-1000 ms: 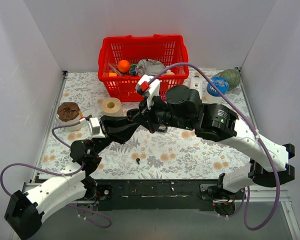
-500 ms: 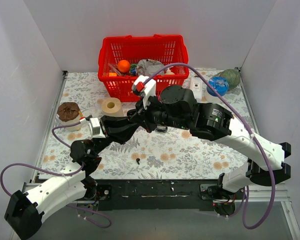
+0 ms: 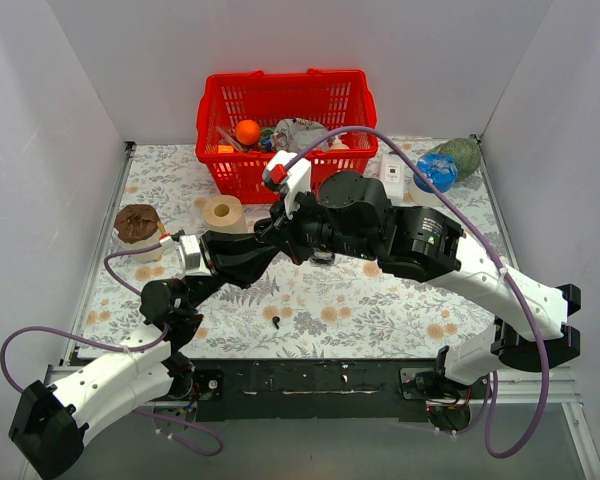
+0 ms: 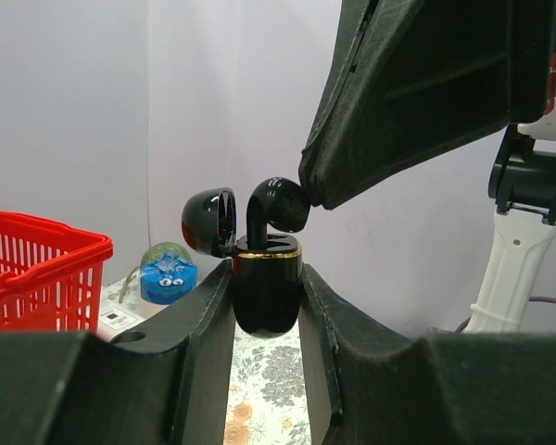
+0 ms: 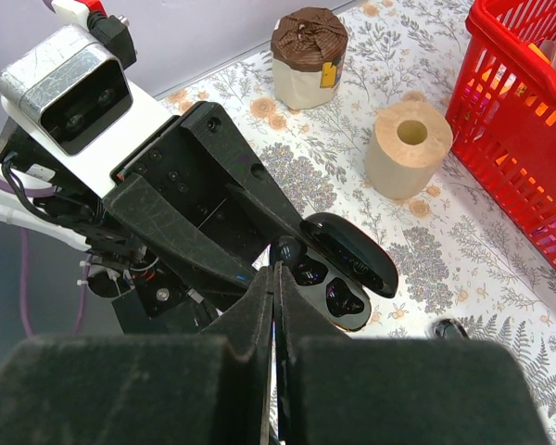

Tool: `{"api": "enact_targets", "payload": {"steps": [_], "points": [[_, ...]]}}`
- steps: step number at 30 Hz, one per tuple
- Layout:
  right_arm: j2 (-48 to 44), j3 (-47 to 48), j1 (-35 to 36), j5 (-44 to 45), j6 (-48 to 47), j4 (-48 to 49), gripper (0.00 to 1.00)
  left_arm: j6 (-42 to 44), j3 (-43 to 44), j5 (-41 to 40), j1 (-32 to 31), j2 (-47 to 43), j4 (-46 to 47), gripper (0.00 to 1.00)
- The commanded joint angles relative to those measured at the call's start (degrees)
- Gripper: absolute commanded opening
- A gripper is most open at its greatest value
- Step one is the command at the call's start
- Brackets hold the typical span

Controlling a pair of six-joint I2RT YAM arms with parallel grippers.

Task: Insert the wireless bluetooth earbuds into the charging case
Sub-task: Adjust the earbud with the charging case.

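Two grippers meet above the table in the top view: the left gripper and the right gripper are tip to tip, and what they work on is hidden between them; a loose earbud lies alone on the floral cloth near the front edge, well apart from both, so half the job looks undone.

From the left wrist, the left fingers clamp the charging case upright by its sides, its lid swung open to the left; the other earbud has its stem down at the gold rim and its head against the right finger; I cannot tell whether it is seated; a downward push may slide the glossy, rounded case through the clamp.

From the right wrist, the right fingers are shut, their tips pressing against the other earbud's head, right over the case's sockets; if the stem enters tilted it could jam, and pressing askew would likely tip the bud out onto the cloth; the finger also passes just beside the lid and might knock it shut; the loose earbud shows at the lower edge.
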Motion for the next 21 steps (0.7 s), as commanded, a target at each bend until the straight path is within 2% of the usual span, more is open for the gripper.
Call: {"api": "enact_targets", "payload": {"steps": [1,4,6,7,10,12,13,14,21], "points": [[-1.1,1.4,-0.3,-0.1,0.1,1.7,0.01,0.0,1.5,-0.4,0.0,-1.2,0.0,0.0],[-5.1,-1.6,-0.3,-0.7,0.5,4.9,0.03,0.1,1.3,-1.4,0.0,-1.7,-0.2,0.0],[-6.2,-2.5,-0.3,0.3,0.5,5.5,0.18,0.1,1.2,-1.3,0.0,-1.8,-0.4,0.0],[-6.4,-2.4,-0.3,0.6,0.4,5.2,0.31,0.1,1.3,-1.3,0.0,-1.8,-0.5,0.0],[-6.0,-1.4,-0.2,1.8,0.3,4.1,0.52,0.2,1.6,-1.4,0.0,-1.8,-1.3,0.0],[-5.5,-0.8,-0.2,3.8,0.2,3.4,0.6,0.2,1.8,-1.3,0.0,-1.7,-1.4,0.0],[-5.0,-0.6,-0.2,4.6,0.2,2.7,0.8,0.2,1.9,-1.3,0.0,-1.6,-1.3,0.0],[-4.6,-0.3,-0.1,5.3,0.0,2.3,0.9,0.2,2.1,-1.3,0.0,-1.4,-1.4,0.0],[-2.8,0.2,0.1,10.9,-1.1,2.1,0.94,0.4,2.8,-1.1,0.0,-1.1,-2.0,0.0]]}}
